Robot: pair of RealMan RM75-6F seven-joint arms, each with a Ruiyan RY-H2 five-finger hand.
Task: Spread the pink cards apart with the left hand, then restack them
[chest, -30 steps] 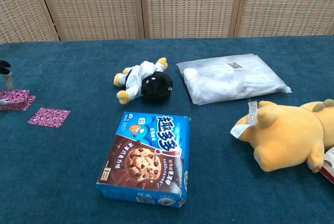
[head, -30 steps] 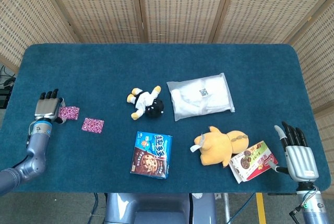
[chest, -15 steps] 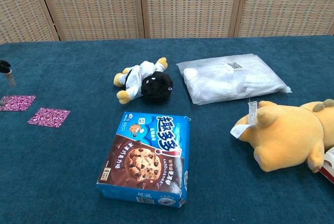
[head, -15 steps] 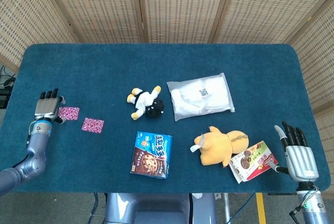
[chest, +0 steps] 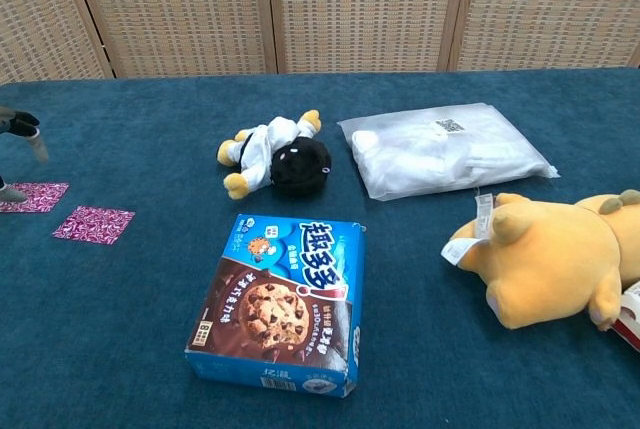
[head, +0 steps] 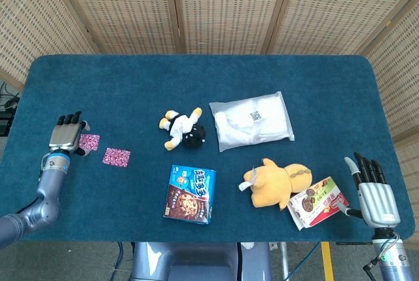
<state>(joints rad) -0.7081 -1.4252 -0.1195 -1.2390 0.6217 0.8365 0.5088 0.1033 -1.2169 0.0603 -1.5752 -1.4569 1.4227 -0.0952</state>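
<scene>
Since my left hand [head: 67,135] at mid-left has just lifted off, fingers spread and empty, both pink cards [head: 116,156] lie separated; restacking comes next.

Two pink cards [head: 116,156] [head: 90,141] flat, side by side, apart.

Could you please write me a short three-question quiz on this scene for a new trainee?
1. True or false: the two pink cards lie stacked in one pile.
2. Which thing lies nearest the right hand? A the cookie box; B the red snack packet; C the white plastic bag.
3. Fill in: the left hand is beside the ___ of the two cards.

Key: 1 false, they lie flat and apart. 2 B. 3 left.
</scene>
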